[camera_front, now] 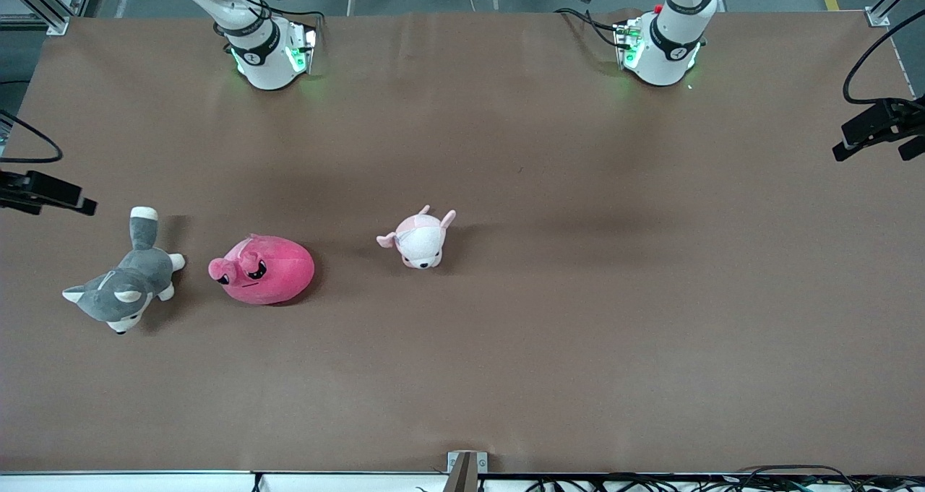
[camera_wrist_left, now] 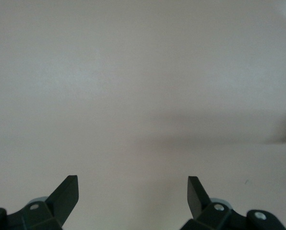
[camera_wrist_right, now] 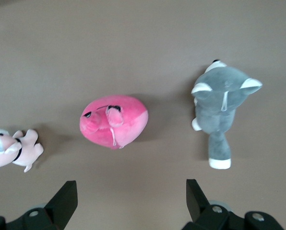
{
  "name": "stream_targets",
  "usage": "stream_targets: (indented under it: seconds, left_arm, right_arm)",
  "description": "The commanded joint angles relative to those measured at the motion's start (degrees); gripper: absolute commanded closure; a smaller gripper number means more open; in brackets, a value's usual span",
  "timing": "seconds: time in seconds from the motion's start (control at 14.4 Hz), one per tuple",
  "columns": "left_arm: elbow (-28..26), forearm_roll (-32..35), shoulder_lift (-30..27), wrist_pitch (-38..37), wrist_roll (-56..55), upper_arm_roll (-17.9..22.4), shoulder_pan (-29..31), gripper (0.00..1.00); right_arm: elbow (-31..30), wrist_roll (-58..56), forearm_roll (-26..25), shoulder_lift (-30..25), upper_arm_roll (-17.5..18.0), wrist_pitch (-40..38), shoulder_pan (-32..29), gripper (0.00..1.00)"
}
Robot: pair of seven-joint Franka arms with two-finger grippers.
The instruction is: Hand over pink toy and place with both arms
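Husky plush (camera_front: 121,290) beside pink toy (camera_front: 264,269) (untouched); both arms' jaws spread, empty.

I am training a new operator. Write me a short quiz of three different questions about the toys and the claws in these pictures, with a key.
1. True or false: the hot-pink rounded blob plush lies between the grey-and-white husky plush and the small pale pink-and-white animal plush.
2. Which wrist view shows all three toys?
3. Choose: the left claw and the right claw are A) both open, B) both shut, C) holding toys.

Key: 1 true; 2 right wrist view; 3 A.
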Motion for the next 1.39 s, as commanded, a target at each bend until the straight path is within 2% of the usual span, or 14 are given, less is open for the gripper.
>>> stream_targets:
  seconds: [0.0,0.14,0.42,0.62,0.83,1.32]
  left_arm:
    - [-2.68,0.59,-2.48,0.72,-0.4,-0.07,-0.18,0.0]
    - [-2.33,0.59,-2.21,1.25,-0.4,-0.07,-0.27,0.0]
    - [-1.63,0.32,-2.13,1.34,-2.32,-0.16,-0.53,0.0]
    - [-1.1,0.41,-1.95,1.34,-3.65,-1.03,-0.71,0.0]
    - [-1.01,-0.03,-1.77,1.34,-3.65,-1.38,-0.89,0.0]
    - [-1.01,0.06,-1.42,1.52,-3.38,-1.83,-0.71,0.0]
  right_arm:
    - [1.6,-0.25,-5.43,-0.26,0.53,0.35,0.48,0.0]
    - [1.51,2.63,-7.3,-1.41,0.62,0.36,1.79,0.0]
    - [0.29,4.32,-6.42,-3.78,0.88,1.14,1.54,0.0]
    - [-5.85,3.71,-6.34,-7.64,0.97,4.92,1.89,0.0]
    - [-6.39,3.44,-6.68,-8.09,0.97,5.1,3.03,0.0]
    - [-14.82,3.09,-7.04,-13.62,0.88,9.05,2.94,0.0]
